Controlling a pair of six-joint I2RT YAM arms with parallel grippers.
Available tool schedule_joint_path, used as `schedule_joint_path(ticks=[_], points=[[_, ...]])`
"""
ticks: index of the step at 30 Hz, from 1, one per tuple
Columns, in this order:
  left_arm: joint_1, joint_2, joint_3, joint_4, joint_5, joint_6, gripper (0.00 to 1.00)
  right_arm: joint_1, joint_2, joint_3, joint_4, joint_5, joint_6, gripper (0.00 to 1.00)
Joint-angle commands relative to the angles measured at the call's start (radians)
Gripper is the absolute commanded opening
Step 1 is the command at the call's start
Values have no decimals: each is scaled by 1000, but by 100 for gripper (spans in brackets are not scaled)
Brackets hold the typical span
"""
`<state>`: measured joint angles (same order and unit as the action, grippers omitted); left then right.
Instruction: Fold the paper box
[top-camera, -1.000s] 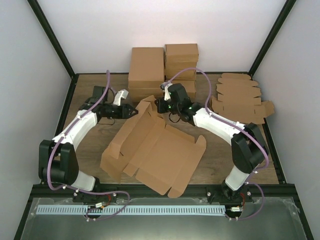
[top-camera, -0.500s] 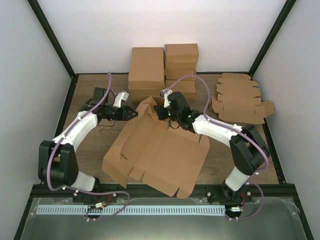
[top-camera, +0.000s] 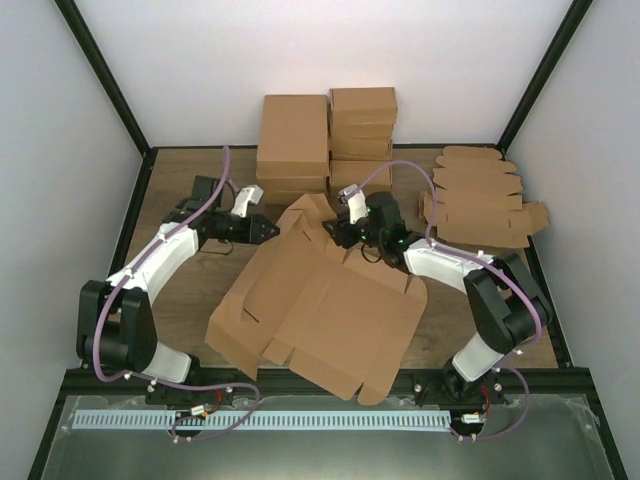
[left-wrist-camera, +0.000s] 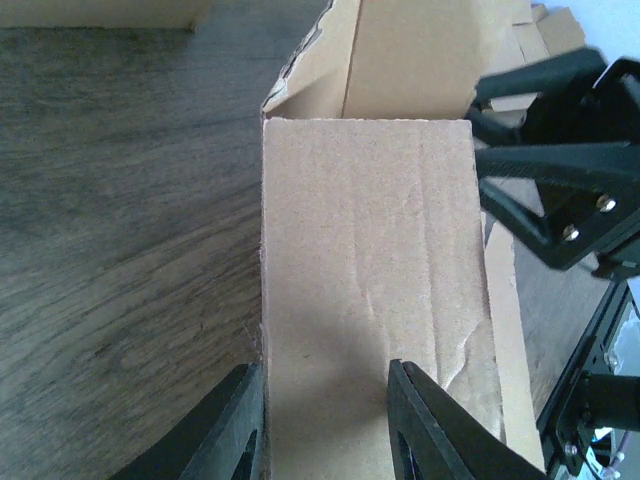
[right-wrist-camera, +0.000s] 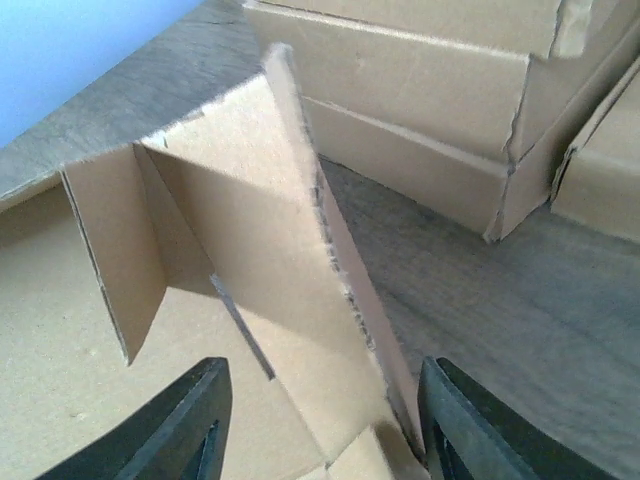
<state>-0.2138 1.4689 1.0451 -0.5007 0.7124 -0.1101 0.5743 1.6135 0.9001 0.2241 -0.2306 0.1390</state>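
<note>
left gripper (left-wrist-camera: 325, 375) pinches paper box (top-camera: 330, 310) raised flap; right gripper (right-wrist-camera: 325, 372) wide apart, straddling upright wall.

Both wrist views crop the paper box (left-wrist-camera: 370, 250).

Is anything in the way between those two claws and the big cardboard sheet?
Nothing visible. The left gripper sits right at one raised flap of the paper box, and the right gripper, open, straddles another flap.
</note>
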Motion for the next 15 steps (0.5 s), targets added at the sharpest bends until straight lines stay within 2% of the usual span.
schedule_joint_path(ticks=[1,3,9,13,15], points=[[-17,14,0,-38,-9,23,37,-58,-36,-7,61,-181,-95,56],[-18,15,-1,-38,-10,23,37,-73,-17,3,48,-204,-127,58],[-21,11,3,-38,-7,20,37,-95,40,29,50,-151,-138,63],[-25,11,4,-37,-6,18,37,-116,68,57,43,-150,-134,80],[-28,11,2,-36,-6,18,37,-139,78,65,51,-185,-136,85]])
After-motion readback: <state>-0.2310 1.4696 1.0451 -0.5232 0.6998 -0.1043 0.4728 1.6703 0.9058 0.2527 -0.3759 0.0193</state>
